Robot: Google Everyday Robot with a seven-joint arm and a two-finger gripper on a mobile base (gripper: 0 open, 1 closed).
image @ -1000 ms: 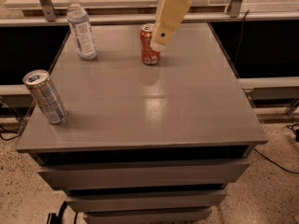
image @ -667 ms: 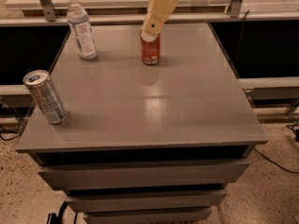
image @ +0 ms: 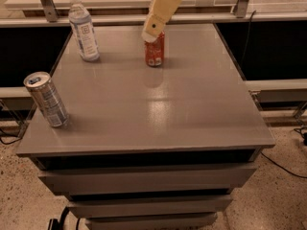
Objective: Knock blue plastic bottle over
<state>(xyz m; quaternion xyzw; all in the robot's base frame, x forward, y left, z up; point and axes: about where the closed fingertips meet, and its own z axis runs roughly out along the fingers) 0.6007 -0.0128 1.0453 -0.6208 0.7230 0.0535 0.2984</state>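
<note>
We see the bottle [image: 84, 30] standing upright near the far left corner of the bench [image: 163, 109], cap on and not yet knocked over. Our gripper [image: 152, 32] hangs near the middle of the far edge, directly over the red can [image: 155, 53]. Its tip overlaps the can's top, but we cannot tell if they touch, nor whether the gripper is open or closed. The bottle is well apart from it, toward the left edge. A silver can [image: 47, 99] stands by the left edge, near the front corner.

We judge the red can the main hazard: a low sideways sweep from here would topple it first. A push low on the bottle may only slide it. A hard one could send it off the far or left edge.
</note>
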